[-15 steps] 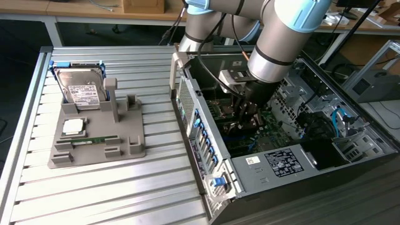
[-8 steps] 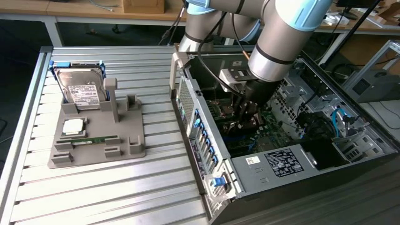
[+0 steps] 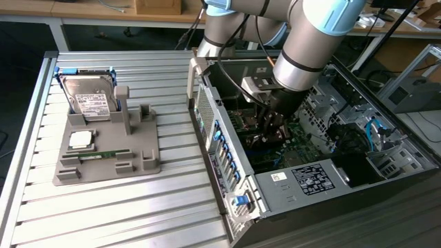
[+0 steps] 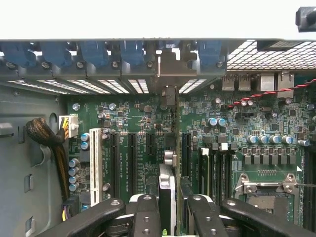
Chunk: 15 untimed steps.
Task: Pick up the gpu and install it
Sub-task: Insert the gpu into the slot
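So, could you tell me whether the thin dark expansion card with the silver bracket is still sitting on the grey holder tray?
No, the gpu stands edge-on between the gripper fingers above the green motherboard.

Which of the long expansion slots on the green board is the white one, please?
It is the slot nearest the bundle of power cables. It alone is white; the slots between it and the card the gripper holds are black.

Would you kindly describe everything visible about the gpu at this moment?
The gpu is a thin card seen edge-on in the wrist view, standing upright between the gripper's black fingers, which close on it. Its silver metal end bracket reaches up to the case's rear slot openings. It sits over the green motherboard, lined up among the black expansion slots; whether it is fully seated cannot be told. In the exterior view the arm hides it inside the open computer case.
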Tool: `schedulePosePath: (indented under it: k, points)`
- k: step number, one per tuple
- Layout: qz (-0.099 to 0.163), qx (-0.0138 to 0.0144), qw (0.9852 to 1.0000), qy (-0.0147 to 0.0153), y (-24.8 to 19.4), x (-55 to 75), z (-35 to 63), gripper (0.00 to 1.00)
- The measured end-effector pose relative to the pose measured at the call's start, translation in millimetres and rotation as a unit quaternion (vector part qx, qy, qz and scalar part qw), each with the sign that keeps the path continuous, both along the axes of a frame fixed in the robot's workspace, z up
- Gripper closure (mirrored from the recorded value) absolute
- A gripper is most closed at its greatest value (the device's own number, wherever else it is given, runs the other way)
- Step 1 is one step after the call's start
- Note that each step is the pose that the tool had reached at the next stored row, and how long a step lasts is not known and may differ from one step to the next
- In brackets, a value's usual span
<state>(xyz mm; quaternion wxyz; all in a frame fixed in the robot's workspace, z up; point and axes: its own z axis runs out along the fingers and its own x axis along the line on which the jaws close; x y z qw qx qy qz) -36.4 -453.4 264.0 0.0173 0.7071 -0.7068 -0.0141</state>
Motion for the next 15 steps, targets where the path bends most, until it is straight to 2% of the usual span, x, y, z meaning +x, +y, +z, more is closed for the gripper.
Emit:
schedulePosePath:
  k: [5, 15]
  points:
    - [0.0, -0.0002, 1.0, 0.0, 0.0, -0.5, -3.9, 0.73]
    - [0.0, 0.0001, 1.0, -0.0001, 0.0, -0.5, -4.5, 0.73]
